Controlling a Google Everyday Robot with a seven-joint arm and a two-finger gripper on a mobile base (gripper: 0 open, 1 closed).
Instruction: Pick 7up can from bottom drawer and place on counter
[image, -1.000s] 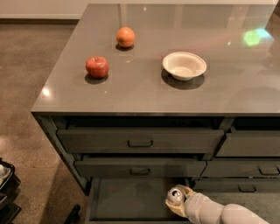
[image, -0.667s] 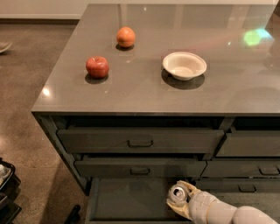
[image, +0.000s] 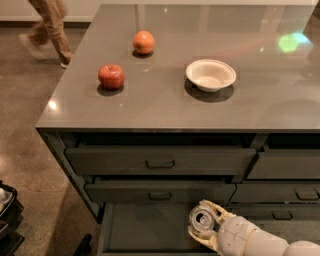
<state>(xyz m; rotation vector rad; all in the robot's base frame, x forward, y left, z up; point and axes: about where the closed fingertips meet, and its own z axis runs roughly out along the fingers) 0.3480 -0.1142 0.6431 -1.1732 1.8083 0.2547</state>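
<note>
The 7up can (image: 203, 220) shows its silvery top and pull tab at the bottom of the camera view, over the open bottom drawer (image: 145, 227). My gripper (image: 202, 223) is shut on the can, its pale fingers (image: 214, 208) wrapped around its sides, with the white arm running off to the lower right. The can is held just above the drawer's dark interior, at its right end. The glossy grey counter (image: 165, 107) lies above, over the two handled drawers.
On the counter sit a red apple (image: 111, 76), an orange (image: 143, 42) and a white bowl (image: 210, 75). A person's legs (image: 50, 27) are walking at the top left on the floor. A dark object (image: 7, 215) stands at the lower left edge.
The can in my gripper has risen slightly out of the drawer. A person has walked into view at the top left.
</note>
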